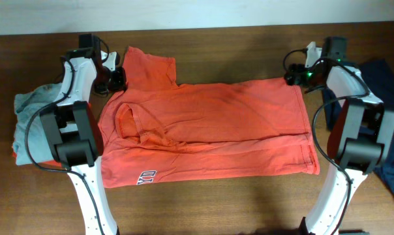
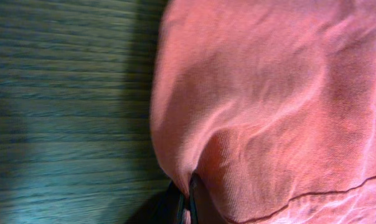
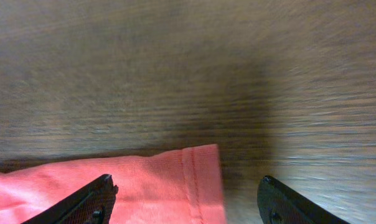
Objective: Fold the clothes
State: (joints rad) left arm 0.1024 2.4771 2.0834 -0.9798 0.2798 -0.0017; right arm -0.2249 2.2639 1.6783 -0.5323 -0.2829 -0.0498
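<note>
Overhead: one orange-red T-shirt [image 1: 210, 124] lies partly folded mid-table [image 1: 203, 209], with lettering at its near-left hem. At the left edge, one grey shirt [image 1: 37, 104] sits atop one orange shirt [image 1: 21, 156]. At the right edge there is navy cloth [image 1: 386, 72]; its count is unclear.

Left wrist: the left gripper [image 2: 187, 202] is clenched on orange-red fabric.

Right wrist: the right gripper [image 3: 186, 190] is spread wide, holding nothing, with the hem corner between its fingers.

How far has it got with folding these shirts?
One lengthwise fold looks made in the orange shirt: an edge runs across its middle. In hand: the left gripper pinches cloth by the sleeve; the right gripper is open over the hem corner. Left: further folds, plus the grey shirt and navy shirt at the sides.
</note>
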